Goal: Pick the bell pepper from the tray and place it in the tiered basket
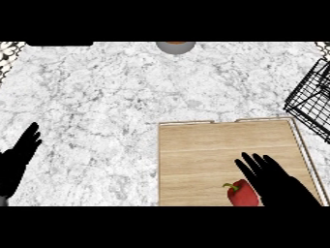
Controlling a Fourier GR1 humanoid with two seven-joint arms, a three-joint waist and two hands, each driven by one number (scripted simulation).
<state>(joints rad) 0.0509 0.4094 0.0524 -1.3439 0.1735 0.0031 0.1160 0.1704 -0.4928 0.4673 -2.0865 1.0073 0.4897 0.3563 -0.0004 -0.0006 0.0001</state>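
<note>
Red bell pepper [244, 194] sits at the near edge of the wooden tray [196, 155], right hand [278, 181] just beside it with fingers straight, nothing held – lined up for the grasp; tiered basket [323, 101] waits far right, left hand [10, 162] resting open on the bench [110, 97].

The wide marble counter [103, 97] lies open between the tray [196, 150] and the far edge, where a small round thing [175, 47] and a dark flat-edged one sit. At the right edge the wire basket [323, 99] blocks the way, close by the tray's far right corner. The tray's wood is bare except for the pepper [243, 193] near its front.
</note>
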